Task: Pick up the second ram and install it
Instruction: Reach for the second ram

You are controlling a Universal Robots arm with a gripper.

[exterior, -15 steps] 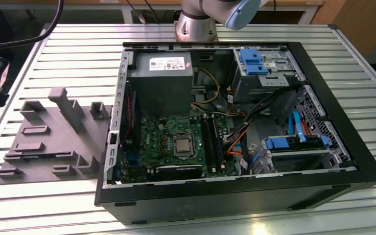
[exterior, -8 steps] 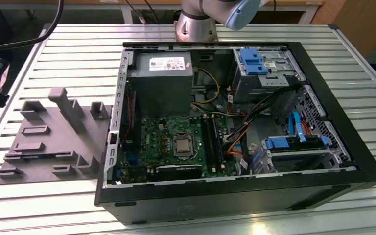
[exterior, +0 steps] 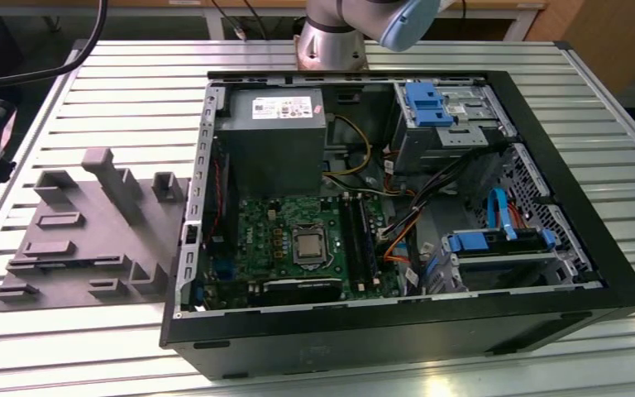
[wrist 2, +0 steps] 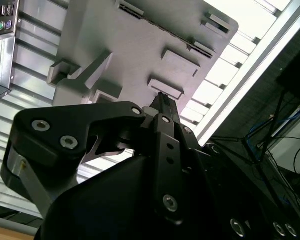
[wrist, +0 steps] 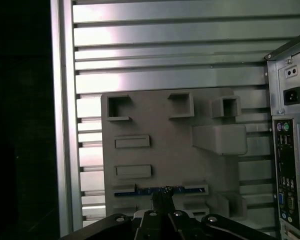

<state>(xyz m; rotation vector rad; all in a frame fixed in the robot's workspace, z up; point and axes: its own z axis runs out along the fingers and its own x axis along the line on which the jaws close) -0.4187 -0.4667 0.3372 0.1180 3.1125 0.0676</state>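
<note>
While looking down through both wrist views, found the pincer drawn narrow: fingertips brought together, no gap seen between them, nothing gripped. Judged it hanging in the air above a grey fixture plate, touching neither the plate nor the stick. Spotted the second ram in the first wrist view as 1 thin blue-green strip seated in the plate, spanning between 2 raised end blocks. Placed the fingertips, along that line of sight, right over the strip near its mid-length; could not tell how high above it. Made out the same plate in the second wrist view beyond the closed tips, studded with several raised blocks. Located the plate in the exterior view on a slatted metal table, just beside an open computer case, on the exterior view's left of it. Noted the case's rear panel in the first wrist view, well apart from the stick.
</note>
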